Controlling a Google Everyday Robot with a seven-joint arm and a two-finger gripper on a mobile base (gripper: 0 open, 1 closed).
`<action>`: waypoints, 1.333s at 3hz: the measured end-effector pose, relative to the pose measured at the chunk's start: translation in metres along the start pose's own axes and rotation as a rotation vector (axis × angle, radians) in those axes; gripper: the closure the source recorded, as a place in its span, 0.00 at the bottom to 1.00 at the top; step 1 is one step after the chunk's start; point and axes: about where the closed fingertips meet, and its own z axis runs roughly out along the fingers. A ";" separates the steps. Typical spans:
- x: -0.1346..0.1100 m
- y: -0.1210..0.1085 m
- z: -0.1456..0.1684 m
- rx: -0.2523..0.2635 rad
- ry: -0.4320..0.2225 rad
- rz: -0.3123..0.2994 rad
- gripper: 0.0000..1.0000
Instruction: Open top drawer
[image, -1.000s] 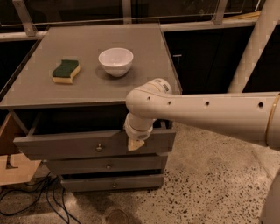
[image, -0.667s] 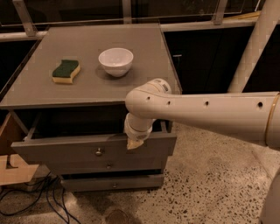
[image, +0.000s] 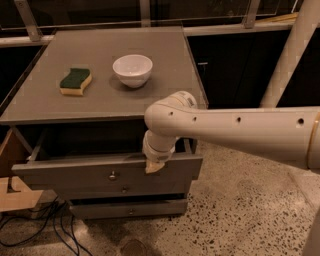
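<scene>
The top drawer (image: 75, 172) is a wide grey front with a small round metal knob (image: 113, 175) at its centre. It stands pulled out from the grey cabinet, with a dark gap behind its front. My gripper (image: 154, 164) hangs from the white arm over the drawer's upper edge, right of the knob, and touches the edge. Two narrower grey drawers sit below, the middle drawer (image: 125, 190) and the bottom drawer (image: 131, 210), both pushed in further.
On the cabinet top (image: 45, 107) lie a green and yellow sponge (image: 75, 81) and a white bowl (image: 132, 70). Black cables (image: 35, 225) run on the speckled floor at the lower left. A wooden piece (image: 12, 192) stands at the left.
The top drawer has come out further toward the camera. My gripper has stayed at its upper edge.
</scene>
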 end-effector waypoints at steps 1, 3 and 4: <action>0.001 0.007 -0.002 -0.003 -0.014 0.009 1.00; 0.002 0.024 -0.007 -0.001 -0.016 0.028 1.00; 0.002 0.036 -0.013 0.001 -0.012 0.041 1.00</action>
